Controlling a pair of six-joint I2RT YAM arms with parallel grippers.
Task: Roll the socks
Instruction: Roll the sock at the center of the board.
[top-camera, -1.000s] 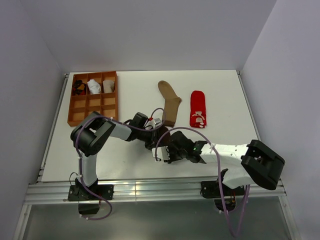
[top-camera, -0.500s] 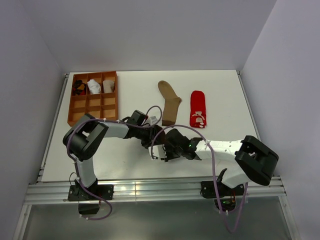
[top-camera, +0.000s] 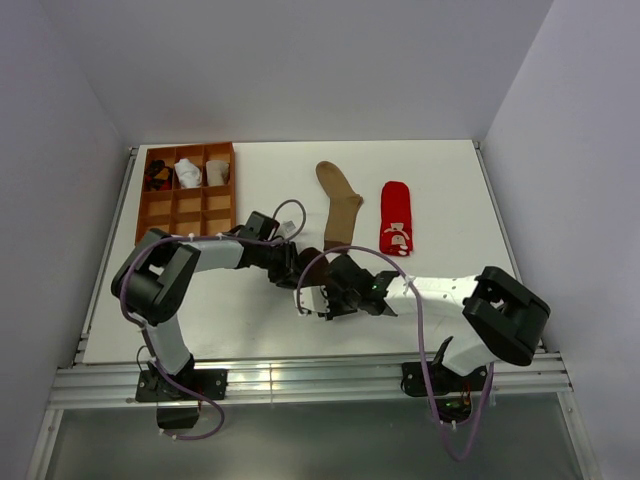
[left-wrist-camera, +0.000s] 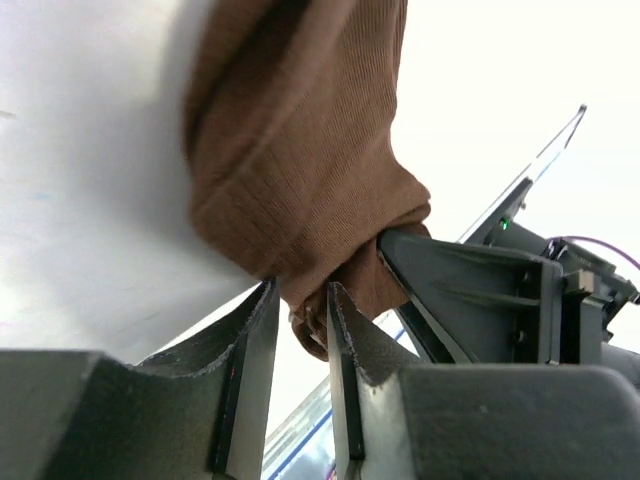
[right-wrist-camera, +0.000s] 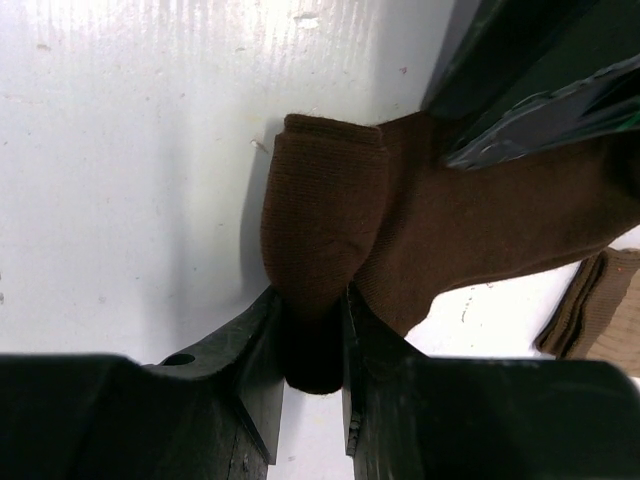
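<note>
The brown sock is sitting bunched near the middle of the tabletop, a little toward the near edge, caught between the two arms. The right gripper is pinching the sock's folded end, its jaws clamped on the fabric. The left gripper is meeting the sock from the other side, its jaws standing slightly apart with a fold reaching into the gap; whether they are squeezing it cannot be told. The tan sock is lying flat just beyond, stretching toward the far edge. The red sock is lying flat near it on the right, not touching it. A tray holding small bundles is sitting at the far left corner.
</note>
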